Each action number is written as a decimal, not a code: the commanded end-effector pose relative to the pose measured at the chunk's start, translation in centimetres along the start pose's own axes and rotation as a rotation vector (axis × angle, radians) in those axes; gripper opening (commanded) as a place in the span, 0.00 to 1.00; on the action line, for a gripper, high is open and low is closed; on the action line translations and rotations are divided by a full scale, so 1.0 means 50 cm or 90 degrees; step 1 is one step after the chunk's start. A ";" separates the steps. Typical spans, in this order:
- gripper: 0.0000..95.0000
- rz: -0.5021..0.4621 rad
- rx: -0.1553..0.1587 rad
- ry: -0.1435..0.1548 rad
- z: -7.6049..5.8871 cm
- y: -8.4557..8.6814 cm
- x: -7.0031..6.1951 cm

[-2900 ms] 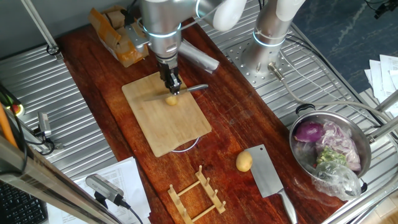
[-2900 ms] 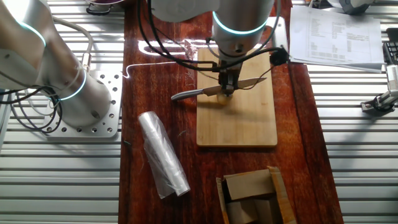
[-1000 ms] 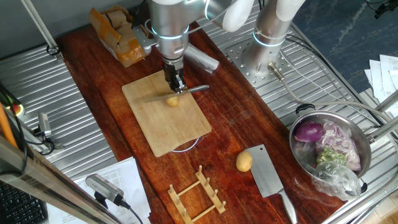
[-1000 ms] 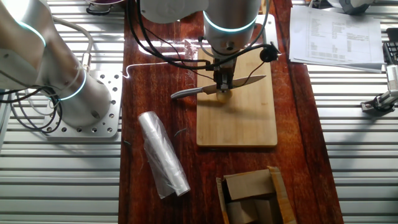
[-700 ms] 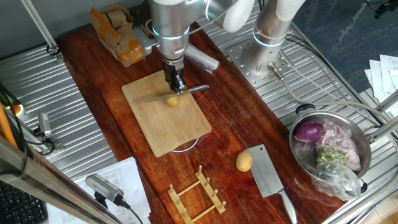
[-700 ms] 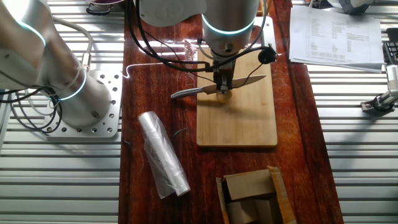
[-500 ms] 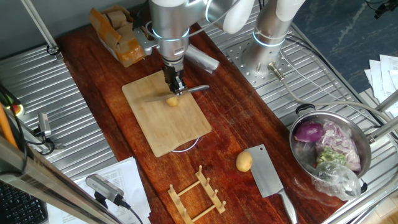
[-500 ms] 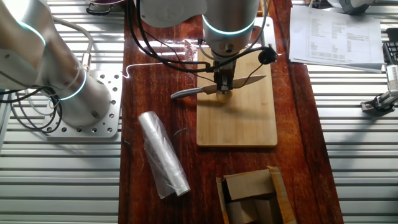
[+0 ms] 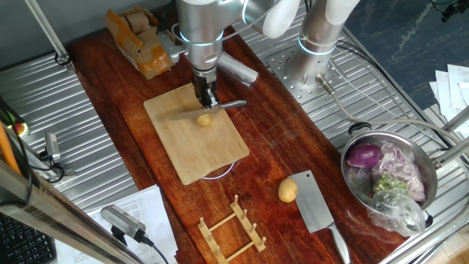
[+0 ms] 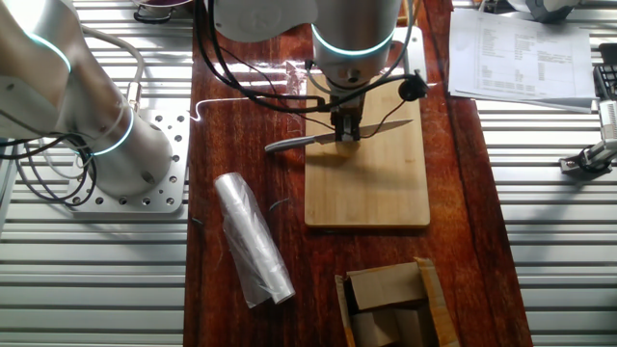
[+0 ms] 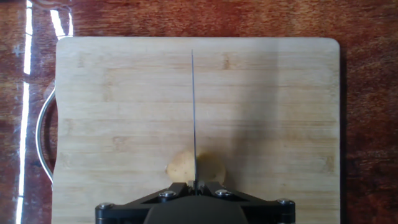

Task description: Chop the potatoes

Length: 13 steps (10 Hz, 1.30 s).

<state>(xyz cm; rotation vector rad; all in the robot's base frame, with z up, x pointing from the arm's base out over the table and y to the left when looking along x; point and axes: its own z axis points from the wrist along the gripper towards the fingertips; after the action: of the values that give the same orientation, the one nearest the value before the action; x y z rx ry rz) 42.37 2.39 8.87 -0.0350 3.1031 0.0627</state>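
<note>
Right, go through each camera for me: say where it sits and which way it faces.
One fixed view: high at one side of the table, facing down on the cutting board, spare potato and pot; arm and gripper show.
The other fixed view: high on the opposite side, facing down on the board beyond the plastic roll; arm shows.
Hand view: on the hand, facing straight down along the knife into the potato; the gripper base and fingers show.
All share board, knife, potato.
</note>
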 end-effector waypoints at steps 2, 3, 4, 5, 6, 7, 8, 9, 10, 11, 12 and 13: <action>0.00 -0.003 -0.003 0.003 0.004 0.000 -0.018; 0.00 -0.003 -0.005 0.003 0.003 0.000 -0.019; 0.00 -0.005 -0.007 0.003 0.006 0.000 -0.020; 0.00 -0.006 -0.007 0.001 0.008 0.000 -0.020; 0.00 -0.007 -0.007 -0.003 0.011 0.000 -0.021; 0.00 -0.010 -0.007 -0.007 0.016 0.000 -0.022; 0.00 -0.010 -0.010 -0.009 0.019 0.000 -0.024; 0.00 -0.011 -0.010 -0.011 0.023 0.000 -0.026; 0.00 -0.011 -0.010 -0.012 0.025 -0.001 -0.027; 0.00 -0.012 -0.010 -0.011 0.026 -0.001 -0.028; 0.00 -0.012 -0.010 -0.010 0.029 -0.001 -0.030; 0.00 -0.012 -0.011 -0.010 0.031 -0.001 -0.031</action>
<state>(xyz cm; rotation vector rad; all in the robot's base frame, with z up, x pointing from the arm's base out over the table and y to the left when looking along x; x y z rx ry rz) 44.09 2.39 7.94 -0.0599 3.0845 0.0894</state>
